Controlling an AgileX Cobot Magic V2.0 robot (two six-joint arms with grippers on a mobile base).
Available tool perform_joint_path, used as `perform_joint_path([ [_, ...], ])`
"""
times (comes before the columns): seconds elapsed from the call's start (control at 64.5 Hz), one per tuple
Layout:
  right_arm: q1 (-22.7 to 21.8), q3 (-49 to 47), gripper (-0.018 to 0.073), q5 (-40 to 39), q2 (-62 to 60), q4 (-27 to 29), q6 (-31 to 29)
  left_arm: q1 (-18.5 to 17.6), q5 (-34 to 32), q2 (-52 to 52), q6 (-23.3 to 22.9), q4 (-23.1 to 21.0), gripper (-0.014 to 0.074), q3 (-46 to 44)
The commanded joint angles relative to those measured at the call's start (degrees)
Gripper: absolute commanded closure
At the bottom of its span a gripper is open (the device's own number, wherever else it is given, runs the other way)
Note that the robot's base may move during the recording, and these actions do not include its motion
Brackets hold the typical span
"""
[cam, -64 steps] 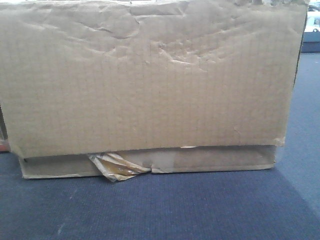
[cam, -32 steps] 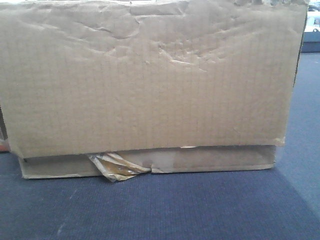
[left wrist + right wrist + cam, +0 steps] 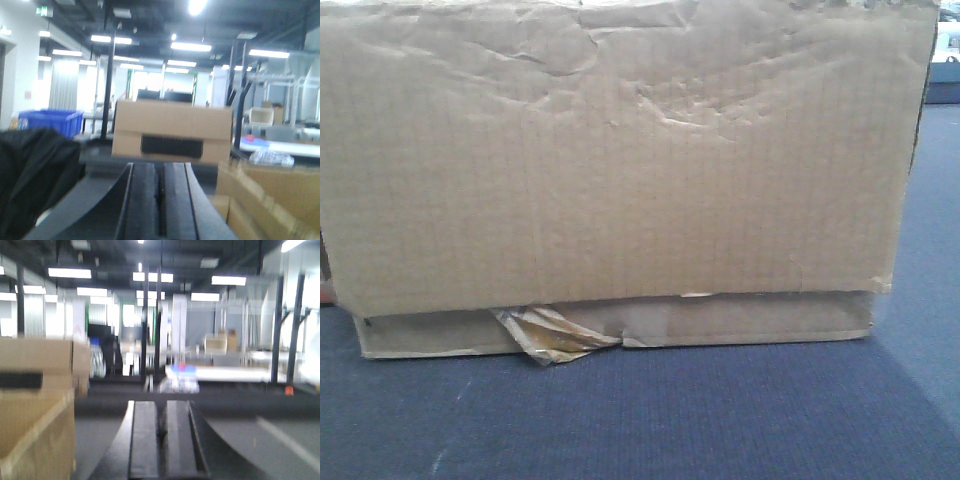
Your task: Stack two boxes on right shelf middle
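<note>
Exterior front-facing view: tall creased box [image 3: 620,160] stacked atop flatter box [image 3: 750,318] with peeling tape [image 3: 552,336], on blue carpet [image 3: 670,420]; shelf unseen. Left gripper [image 3: 160,200] and right gripper [image 3: 161,440] closed, empty, flanking the stack. Likely pre-lift; next, pressing inward from both sides, lifting level.

Looks like a big warehouse or industrial hall to me: open dark ceiling with rows of strip lights [image 3: 190,46], tall black posts [image 3: 277,330] and metal racking [image 3: 280,85] off in the back. There are also blue plastic bins [image 3: 50,120] and brown cardboard boxes [image 3: 620,160] sitting on dark blue carpet [image 3: 670,420].
</note>
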Motion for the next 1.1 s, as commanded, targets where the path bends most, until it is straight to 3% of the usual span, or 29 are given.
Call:
perform_joint_path([
  [0.0, -0.2, -7.8, 0.0721, 3.3, 1.0, 0.1, 0.1, -0.2, 7.4, 1.1, 0.2, -0.2, 0.0707, -8.6],
  [0.186, -0.2, -22.8, 0.0718, 17.9, 11.7, 0.1, 0.1, -0.2, 22.4, 10.5, 0.2, 0.7, 0.0701, -25.0],
  [0.248, -0.2, -26.3, 0.0686, 20.7, 16.4, 0.1, 0.1, -0.2, 25.8, 14.4, 0.2, 0.7, 0.0658, -29.2],
  [0.388, -0.2, -30.2, 0.0449, 22.4, 25.7, 0.1, 0.0, -0.2, 32.1, 23.5, 0.2, 0.8, 0.0475, -33.8],
  [0.512, -0.2, -30.6, 0.0186, 20.5, 32.8, 0.1, 0.0, -1.4, 31.6, 27.7, 0.2, 0.8, 0.0255, -34.1],
  [0.636, -0.2, -30.6, -0.0013, 20.0, 37.5, 0.1, 0.0, -1.5, 31.9, 30.9, 0.2, 0.8, 0.0063, -34.1],
  [0.713, -0.1, -30.6, -0.0010, 19.3, 39.2, 0.0, 0.0, -1.9, 31.9, 32.6, 0.2, 1.1, -0.0008, -34.4],
  [0.884, 1.8, -30.6, -0.0010, 17.0, 40.0, 0.0, 0.0, -2.0, 34.4, 40.9, 0.2, 1.0, 0.0020, -39.3],
  [0.961, 2.9, -30.6, -0.0010, 16.7, 40.0, -0.3, 0.0, -1.9, 40.0, 45.7, 0.2, 1.1, 0.0029, -44.4],
  [1.085, 3.9, -30.6, -0.0010, 16.7, 40.0, -0.3, 0.0, -1.2, 55.1, 57.2, 0.2, 2.4, 0.0029, -55.3],
])
